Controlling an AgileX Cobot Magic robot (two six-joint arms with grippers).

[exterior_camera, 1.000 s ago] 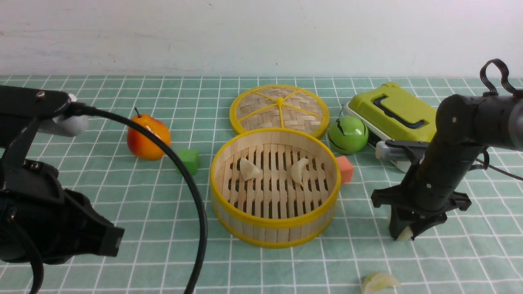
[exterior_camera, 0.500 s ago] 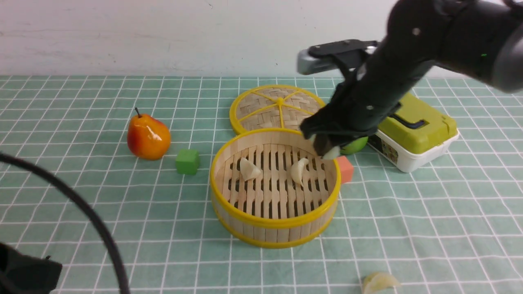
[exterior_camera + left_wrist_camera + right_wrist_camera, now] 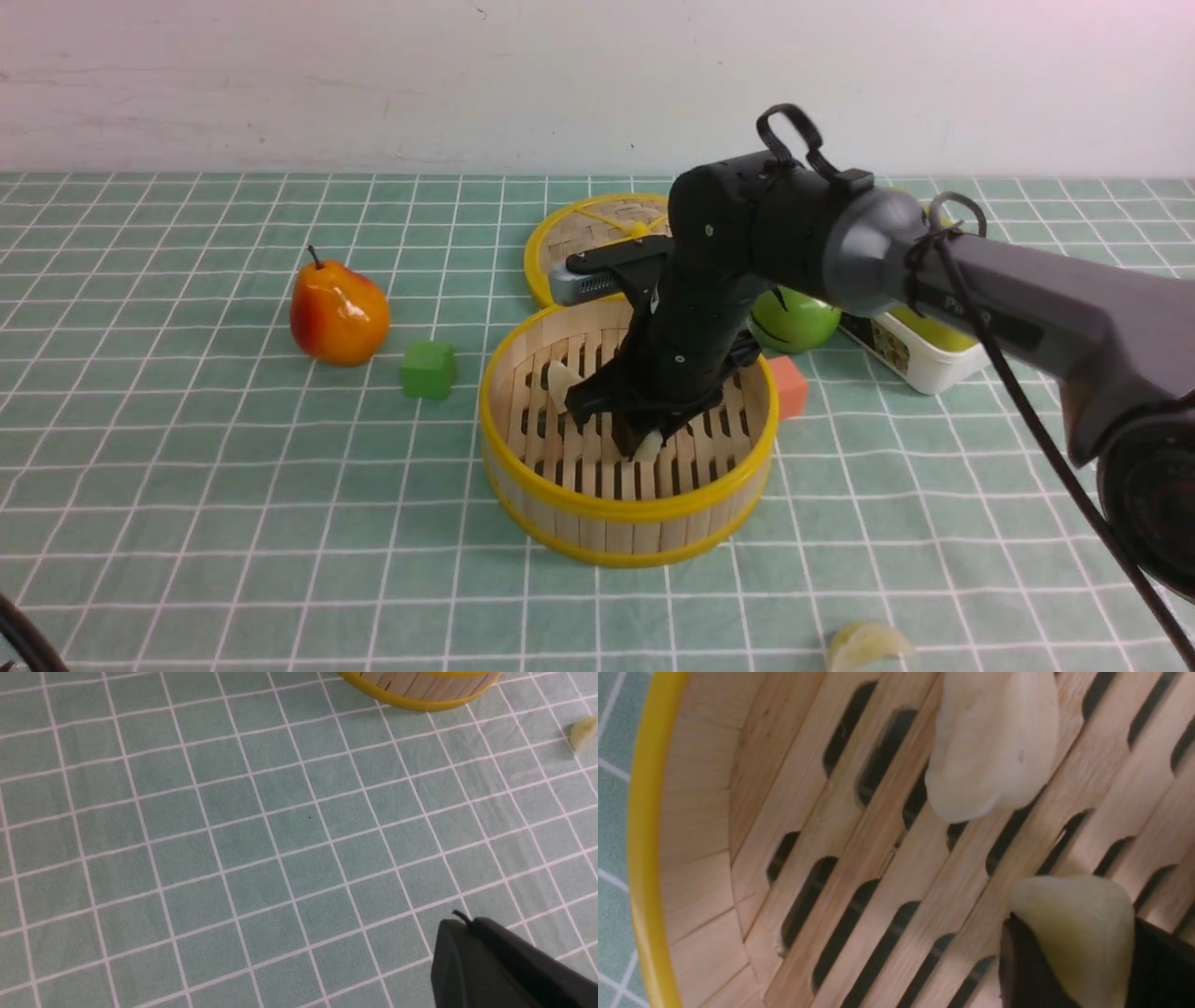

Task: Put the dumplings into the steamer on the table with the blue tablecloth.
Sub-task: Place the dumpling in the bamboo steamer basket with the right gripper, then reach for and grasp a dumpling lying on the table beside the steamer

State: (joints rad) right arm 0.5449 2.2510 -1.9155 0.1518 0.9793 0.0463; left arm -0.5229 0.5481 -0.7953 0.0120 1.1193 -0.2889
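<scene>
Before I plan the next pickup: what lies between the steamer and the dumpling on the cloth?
Nothing: bare tablecloth between steamer and dumpling, per the front view.

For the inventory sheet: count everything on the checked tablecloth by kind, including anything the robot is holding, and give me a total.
dumplings: 4 (the arm hides one)
fruit: 2, pear, green apple
cubes: 2, green cube, orange cube
steamer: 1
lid: 1
box: 1
total: 11
</scene>
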